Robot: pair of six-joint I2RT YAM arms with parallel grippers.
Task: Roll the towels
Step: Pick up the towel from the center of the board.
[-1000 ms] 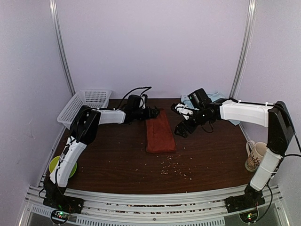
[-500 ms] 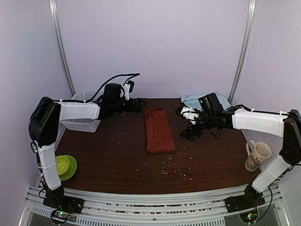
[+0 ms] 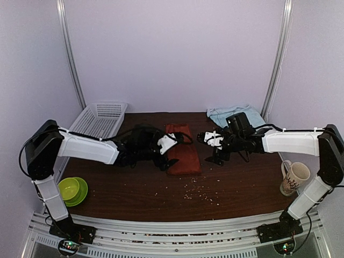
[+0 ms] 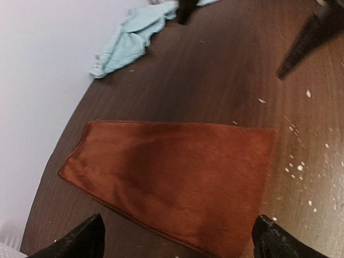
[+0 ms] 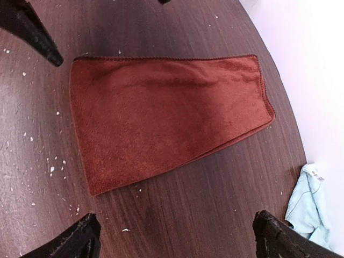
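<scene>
At the left claw: spread wide, gripping nothing, hung well above the table at one long edge of the red towel, laid flat and unrolled on the table, filling nearly the whole gap between the fingers and stretching on ahead of them. Not touching the cloth but clear above it. Far ahead of this claw and off to one side, up against the wall: the blue towel, crumpled in a heap. At the right claw: likewise fully apart and empty, facing the left claw from across the red towel, with a strip of bare table between its fingertips and the cloth's nearer long edge. Close beside one of its fingers, on the wall side: a corner of the blue towel. Around both claws, on the table by the towel's end: scattered pale crumbs.
</scene>
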